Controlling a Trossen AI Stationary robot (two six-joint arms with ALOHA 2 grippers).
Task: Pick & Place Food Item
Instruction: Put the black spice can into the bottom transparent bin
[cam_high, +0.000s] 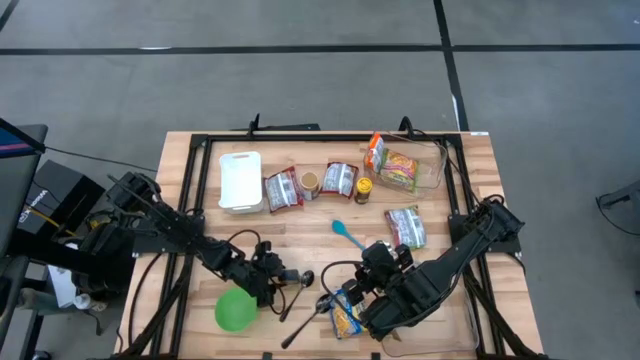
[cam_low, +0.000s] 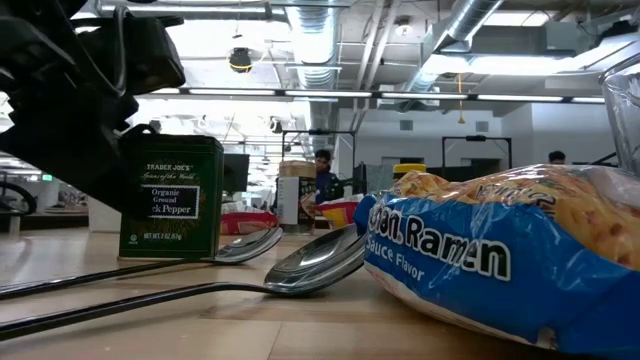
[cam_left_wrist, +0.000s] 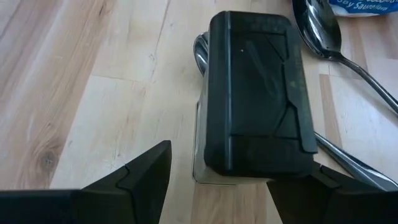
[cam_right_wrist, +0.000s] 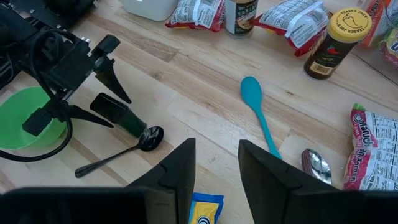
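The left pincer (cam_right_wrist: 106, 84) stands wide, straddling the pepper tin (cam_right_wrist: 115, 113) to grip it. The right pincer (cam_right_wrist: 214, 165), narrow and empty, waits above the ramen packet (cam_right_wrist: 202, 211).

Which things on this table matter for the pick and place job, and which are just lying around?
In the job: pepper tin, left gripper open around it, perhaps green bowl.
Lying about: spoon, teal spatula, ramen packet, jar, white tub.

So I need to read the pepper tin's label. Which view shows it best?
The low view: the pepper tin stands upright, label facing the camera. The left wrist view shows only its dark lid; the high and right wrist views show it small, between the left gripper's fingers.
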